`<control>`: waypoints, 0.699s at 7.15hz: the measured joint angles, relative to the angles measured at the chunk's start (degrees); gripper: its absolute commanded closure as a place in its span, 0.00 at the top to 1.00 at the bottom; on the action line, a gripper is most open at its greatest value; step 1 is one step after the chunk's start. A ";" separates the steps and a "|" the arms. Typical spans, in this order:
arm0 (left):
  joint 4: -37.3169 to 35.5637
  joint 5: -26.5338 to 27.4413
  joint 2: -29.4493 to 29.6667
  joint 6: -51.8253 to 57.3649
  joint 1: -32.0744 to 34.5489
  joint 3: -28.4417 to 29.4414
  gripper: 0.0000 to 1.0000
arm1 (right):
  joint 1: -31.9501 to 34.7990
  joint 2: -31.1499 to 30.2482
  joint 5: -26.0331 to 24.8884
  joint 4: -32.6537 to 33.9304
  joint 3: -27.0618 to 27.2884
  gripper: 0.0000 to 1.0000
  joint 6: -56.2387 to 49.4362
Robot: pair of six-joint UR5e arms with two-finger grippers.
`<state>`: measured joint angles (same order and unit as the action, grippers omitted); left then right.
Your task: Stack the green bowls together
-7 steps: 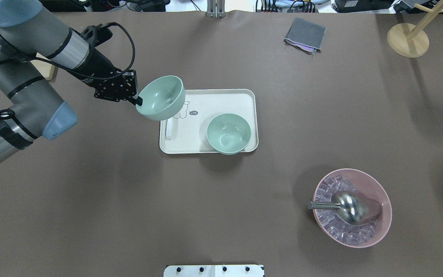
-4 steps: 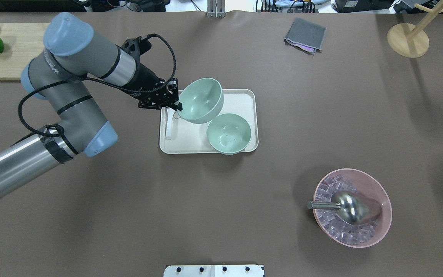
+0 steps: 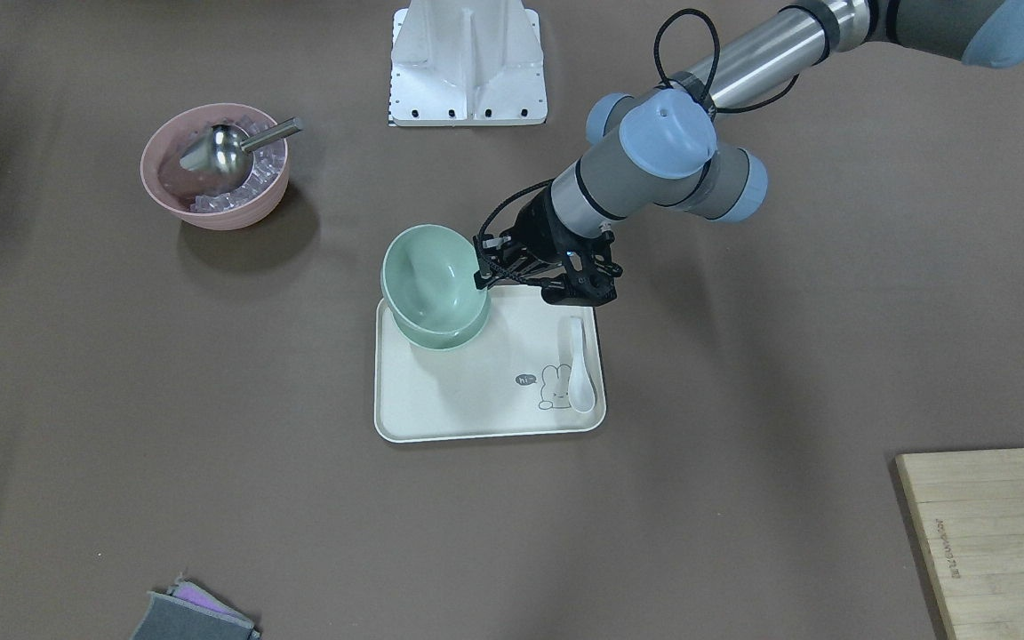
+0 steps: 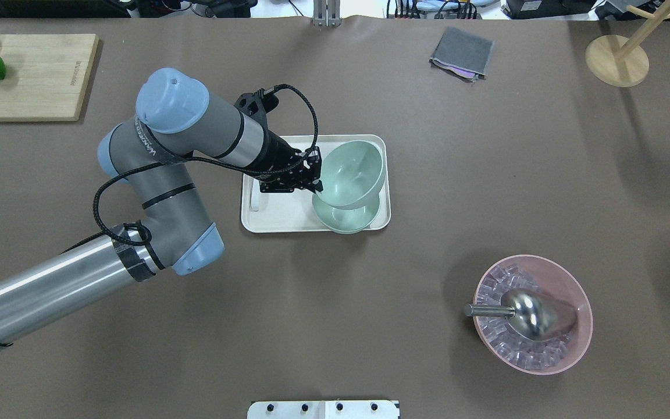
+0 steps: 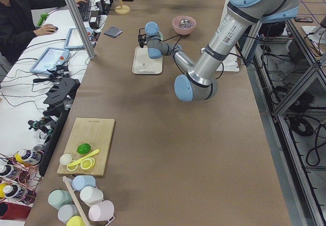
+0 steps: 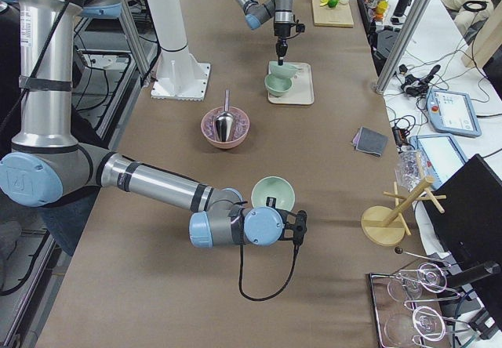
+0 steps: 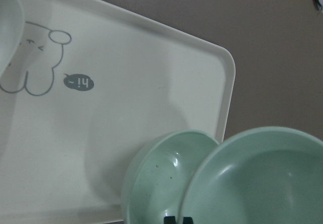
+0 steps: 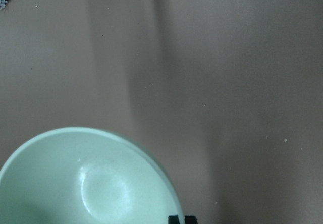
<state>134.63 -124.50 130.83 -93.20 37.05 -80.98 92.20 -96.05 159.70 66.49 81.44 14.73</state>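
Note:
My left gripper (image 4: 316,185) is shut on the rim of a green bowl (image 4: 352,173) and holds it tilted, just above and partly over a second green bowl (image 4: 344,220) that sits on the cream tray (image 4: 277,218). The left wrist view shows the held bowl (image 7: 262,183) overlapping the tray bowl (image 7: 161,178). The front view shows the gripper (image 3: 479,267), the held bowl (image 3: 430,271) and the lower one (image 3: 441,340). My right gripper (image 8: 176,219) is shut on the rim of a third green bowl (image 8: 91,183), held above bare table far to the right (image 6: 272,193).
A white spoon (image 3: 579,369) lies on the tray's left side. A pink bowl (image 4: 533,314) with ice and a metal scoop stands at the front right. A cutting board (image 4: 27,75), a grey cloth (image 4: 462,52) and a wooden stand (image 4: 617,58) line the far edge.
My left arm has carried its green bowl to the right, from the tray's left far corner to over the bowl on the tray. The tray bowl has not moved.

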 measured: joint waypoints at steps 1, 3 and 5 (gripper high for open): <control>-0.14 0.27 -0.01 -0.05 -0.49 0.26 0.00 | 0.00 -0.01 0.00 0.00 0.02 0.00 0.03; -0.36 0.38 -0.08 0.16 -0.75 0.77 0.98 | 0.00 0.02 0.00 -0.06 0.18 0.00 0.31; -0.50 0.45 -0.11 0.50 -1.42 1.03 0.98 | 0.00 -0.04 0.08 -0.13 1.21 0.00 1.58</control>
<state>134.13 -124.04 130.72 -92.69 35.64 -79.94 92.20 -96.09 159.78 66.37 82.64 16.30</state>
